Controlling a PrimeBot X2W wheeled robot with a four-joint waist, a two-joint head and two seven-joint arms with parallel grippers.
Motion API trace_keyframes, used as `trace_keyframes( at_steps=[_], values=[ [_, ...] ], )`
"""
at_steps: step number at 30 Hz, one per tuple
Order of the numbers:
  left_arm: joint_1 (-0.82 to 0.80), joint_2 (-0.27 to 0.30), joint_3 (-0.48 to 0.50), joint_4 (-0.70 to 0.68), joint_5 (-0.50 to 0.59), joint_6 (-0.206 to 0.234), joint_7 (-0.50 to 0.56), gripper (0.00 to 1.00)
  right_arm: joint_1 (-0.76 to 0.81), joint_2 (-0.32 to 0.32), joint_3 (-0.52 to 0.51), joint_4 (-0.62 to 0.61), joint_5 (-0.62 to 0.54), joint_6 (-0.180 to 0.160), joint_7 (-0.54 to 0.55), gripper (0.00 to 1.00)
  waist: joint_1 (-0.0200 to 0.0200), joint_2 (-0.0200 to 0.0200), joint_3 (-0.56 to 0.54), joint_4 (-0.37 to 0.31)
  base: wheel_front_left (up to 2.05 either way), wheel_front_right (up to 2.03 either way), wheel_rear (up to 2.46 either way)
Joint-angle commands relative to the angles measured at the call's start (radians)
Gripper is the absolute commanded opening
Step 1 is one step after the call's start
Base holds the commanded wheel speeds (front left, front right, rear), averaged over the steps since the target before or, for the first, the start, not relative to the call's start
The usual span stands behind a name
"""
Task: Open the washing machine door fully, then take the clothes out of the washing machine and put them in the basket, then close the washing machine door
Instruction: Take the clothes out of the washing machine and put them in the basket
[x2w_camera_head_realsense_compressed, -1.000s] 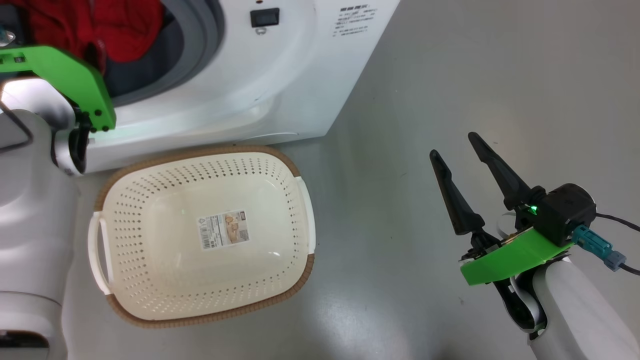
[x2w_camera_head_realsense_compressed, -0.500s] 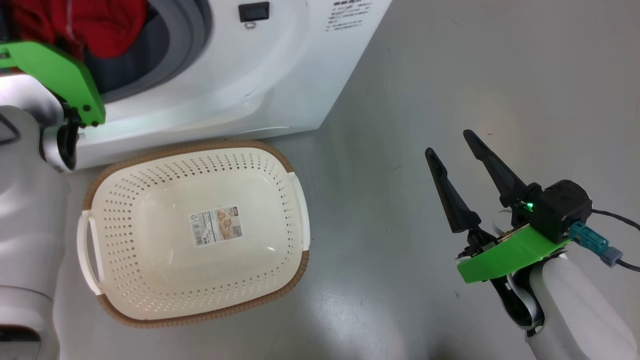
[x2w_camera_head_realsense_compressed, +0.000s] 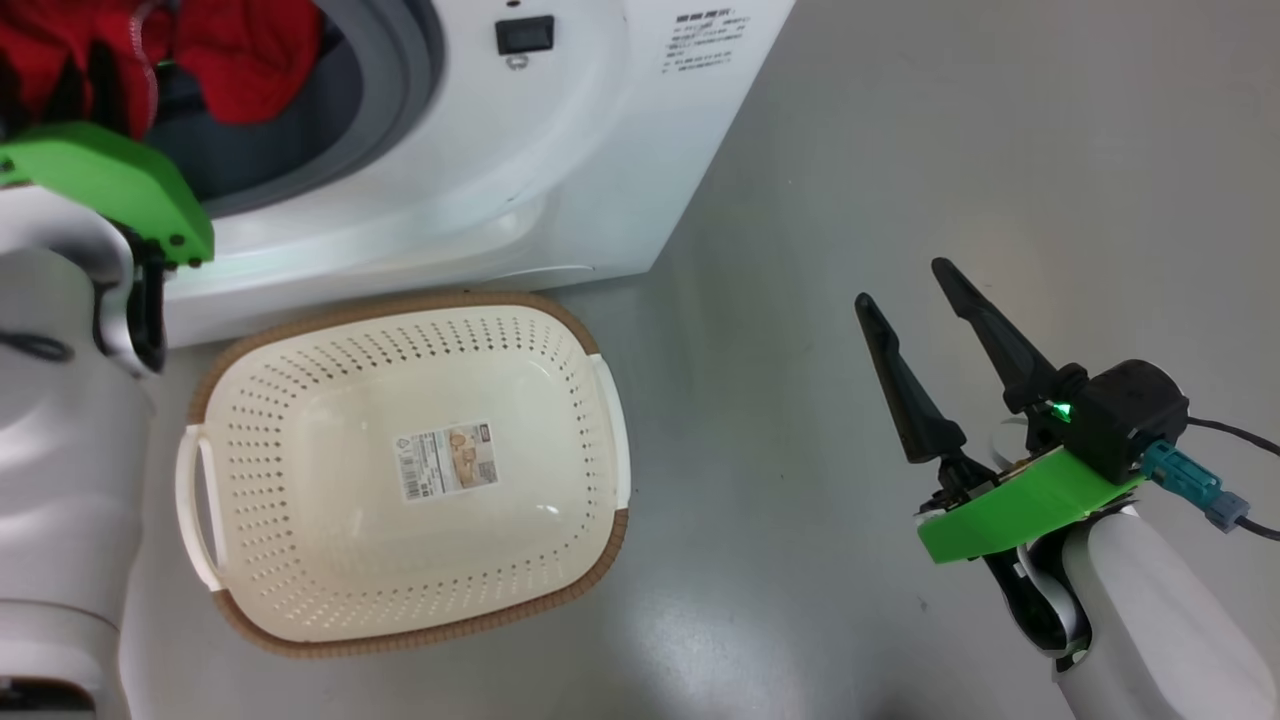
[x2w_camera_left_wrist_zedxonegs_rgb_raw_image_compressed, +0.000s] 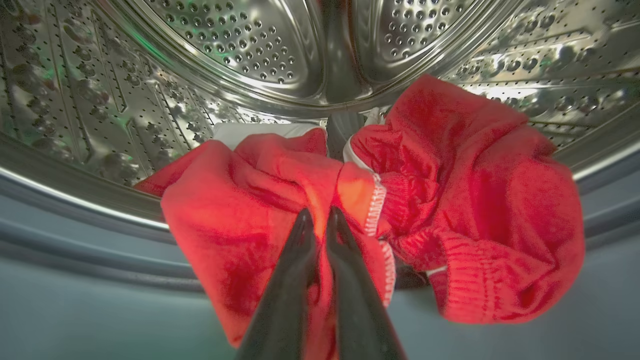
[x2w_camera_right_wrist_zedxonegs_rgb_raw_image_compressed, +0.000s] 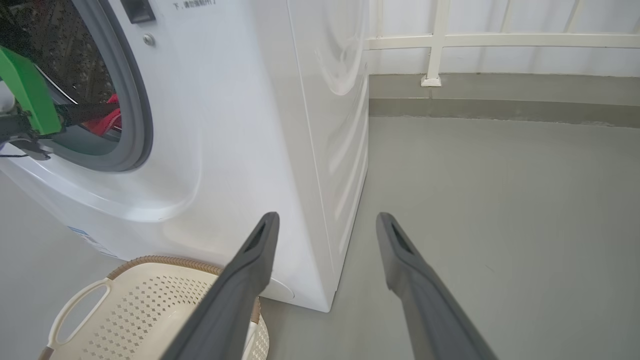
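The red clothes (x2w_camera_left_wrist_zedxonegs_rgb_raw_image_compressed: 475, 200) lie bunched at the front of the steel drum (x2w_camera_left_wrist_zedxonegs_rgb_raw_image_compressed: 250, 40) of the washing machine (x2w_camera_head_realsense_compressed: 560, 150). My left gripper (x2w_camera_left_wrist_zedxonegs_rgb_raw_image_compressed: 320, 215) is shut on a fold of the red cloth near a white-stitched hem. From the head view the clothes (x2w_camera_head_realsense_compressed: 250, 50) show inside the grey ring (x2w_camera_head_realsense_compressed: 400, 90), above my left arm's green bracket (x2w_camera_head_realsense_compressed: 110, 180). The cream basket (x2w_camera_head_realsense_compressed: 610, 545) stands empty on the floor in front of the machine. My right gripper (x2w_camera_head_realsense_compressed: 905, 283) hovers open over the floor, right of the basket. The washing machine door is out of view.
The right wrist view looks past my right gripper (x2w_camera_right_wrist_zedxonegs_rgb_raw_image_compressed: 327, 217) at the machine's corner (x2w_camera_right_wrist_zedxonegs_rgb_raw_image_compressed: 320, 210), the basket's rim (x2w_camera_right_wrist_zedxonegs_rgb_raw_image_compressed: 165, 260) and grey floor (x2w_camera_right_wrist_zedxonegs_rgb_raw_image_compressed: 500, 200). A white railing (x2w_camera_right_wrist_zedxonegs_rgb_raw_image_compressed: 435, 45) and low wall run along the back.
My left gripper's fingers have shut on the red cloth inside the drum. The head camera has swayed a little. The right arm has stayed where it was.
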Motion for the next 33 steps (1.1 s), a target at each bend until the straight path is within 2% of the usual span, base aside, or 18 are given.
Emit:
trace_keyframes(
  at_steps=[1, 8, 14, 15, 19, 33],
  values=[
    [0.021, 0.041, 0.021, -0.033, -0.011, -0.007, -0.037, 0.0, 0.009, -0.001, 0.01, -0.02, 0.021, 0.005, -0.006, 1.0, 0.0, 0.0, -0.012, 0.008, 0.0, 0.0, 0.0],
    [0.104, 0.044, 0.058, -0.145, -0.025, -0.015, -0.107, 0.0, 0.025, -0.001, -0.006, -0.024, 0.02, 0.005, -0.006, 1.0, 0.0, 0.0, -0.056, 0.029, 0.0, 0.0, 0.0],
    [0.255, 0.042, 0.122, -0.407, 0.007, -0.015, -0.108, 0.0, 0.048, -0.002, -0.014, -0.02, 0.016, 0.005, -0.006, 1.0, 0.0, 0.0, -0.094, 0.047, 0.0, 0.0, 0.0],
    [0.305, 0.033, 0.147, -0.478, 0.018, -0.012, -0.108, 0.0, 0.053, -0.001, -0.014, -0.019, 0.015, 0.005, -0.006, 1.0, 0.0, 0.0, -0.11, 0.052, 0.0, 0.0, 0.0],
    [0.402, 0.012, 0.189, -0.598, 0.045, -0.005, -0.108, 0.0, 0.062, 0.001, -0.01, -0.015, 0.014, 0.005, -0.006, 1.0, 0.0, 0.0, -0.147, 0.059, 0.0, 0.0, 0.0],
    [0.656, -0.067, 0.246, -0.895, 0.119, -0.012, -0.109, 0.0, 0.123, 0.0, -0.013, 0.006, 0.014, 0.005, -0.006, 1.0, 0.0, 0.0, -0.281, 0.076, 0.0, 0.0, 0.0]
  ],
)
